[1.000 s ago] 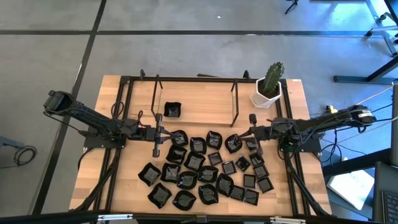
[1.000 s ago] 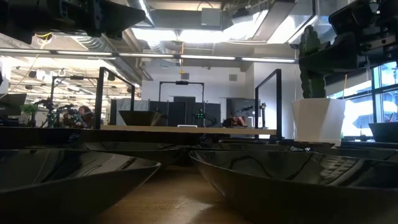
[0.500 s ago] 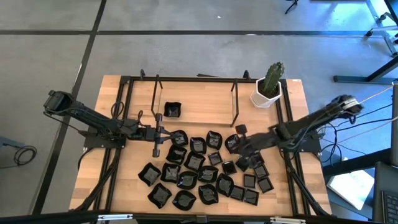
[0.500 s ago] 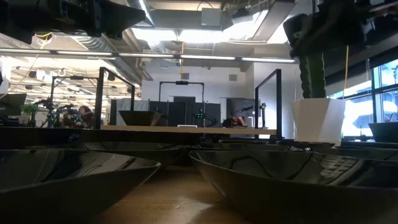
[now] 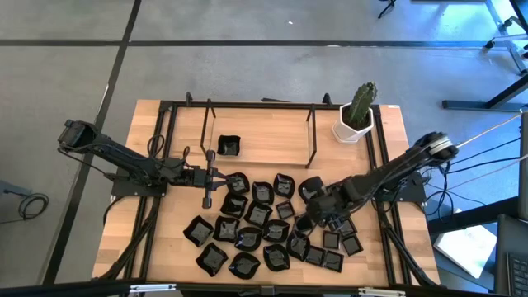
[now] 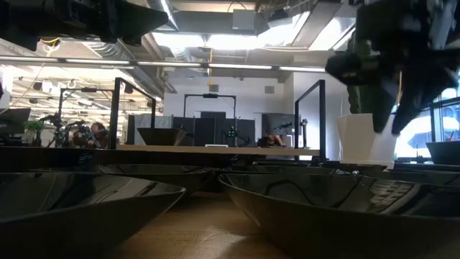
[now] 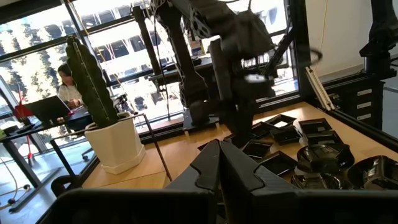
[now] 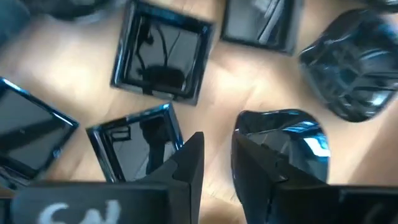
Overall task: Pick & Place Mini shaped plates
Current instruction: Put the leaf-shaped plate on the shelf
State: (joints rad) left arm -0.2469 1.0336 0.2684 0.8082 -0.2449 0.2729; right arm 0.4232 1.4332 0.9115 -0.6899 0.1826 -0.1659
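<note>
Many mini shaped plates, tiny glossy black dishes, lie scattered flat over the near half of the wooden table. One more plate sits alone farther back. My right gripper hangs over the right part of the cluster, pointing steeply down, its fingers open with nothing between them. In the right wrist view it hovers above bare wood between a square plate and a rounded plate. My left gripper waits shut and level at the cluster's left edge, with its fingers closed together.
A white pot with a green cactus stands at the far right corner. A black metal frame with upright posts rings the table. Bare wood lies inside the frame at the back, around the lone plate.
My right gripper has moved toward the table's near edge, coming down lower over the plates. It has tipped from nearly level to pointing steeply down. No plate has moved.
</note>
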